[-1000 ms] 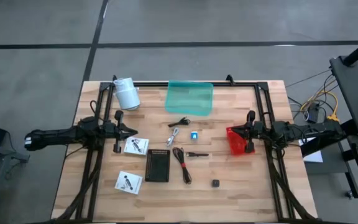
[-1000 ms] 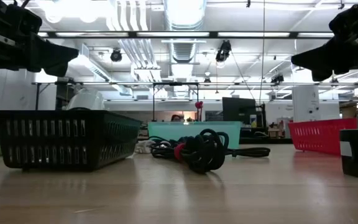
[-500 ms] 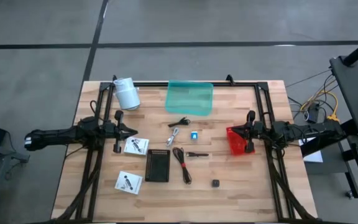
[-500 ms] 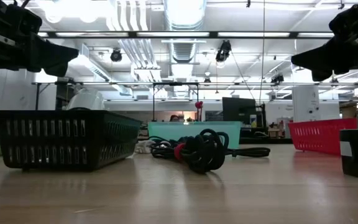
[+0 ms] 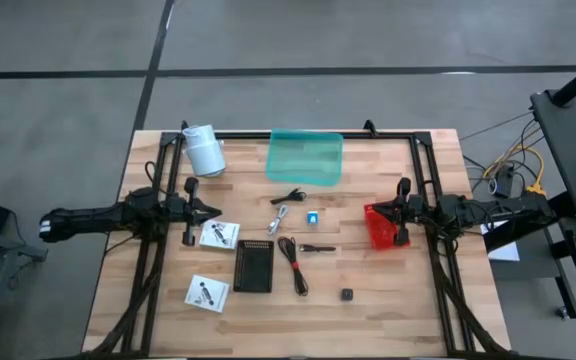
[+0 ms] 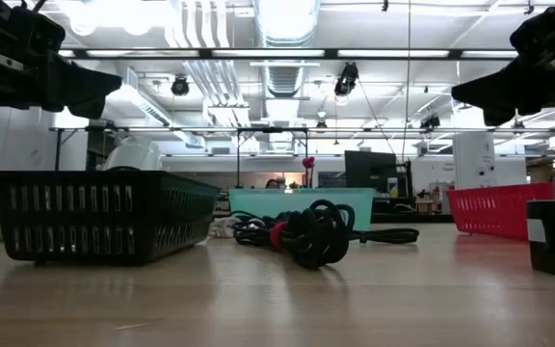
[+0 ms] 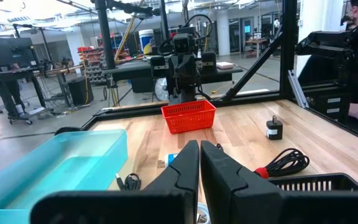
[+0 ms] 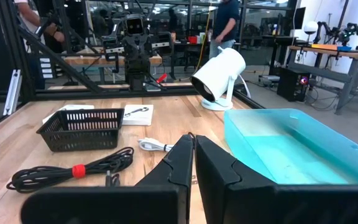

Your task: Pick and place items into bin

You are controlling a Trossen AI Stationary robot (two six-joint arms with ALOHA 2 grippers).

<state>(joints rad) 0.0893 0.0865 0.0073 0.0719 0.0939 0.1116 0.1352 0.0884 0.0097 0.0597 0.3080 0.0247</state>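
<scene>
The items lie scattered across the middle of the wooden table [image 5: 388, 310], between the two arms, none yet in a bin. Nearest the front edge sit a small black cube [image 5: 347, 294] and one white printed card [image 5: 205, 292]. A little farther in, the long red-and-black bundled cable [image 5: 294, 264] runs near-to-far beside a black mesh basket [image 5: 254, 266], with a short black cable [image 5: 317, 248] to its right and a second card [image 5: 219, 235] to the left. Farther still come the short white cable [image 5: 280, 217], the tiny blue piece [image 5: 312, 217] and a thin black cable [image 5: 288, 196], just short of the translucent teal bin [image 5: 305, 157] at the far edge.

The left gripper [image 5: 211, 210] hangs above the table at the left, fingers pressed together and empty, pointing right; the card just beside it is its closest item. The right gripper [image 5: 380, 208], likewise pinched shut and empty, points left over a red mesh basket [image 5: 380, 229]; the blue piece is probably its nearest target.
</scene>
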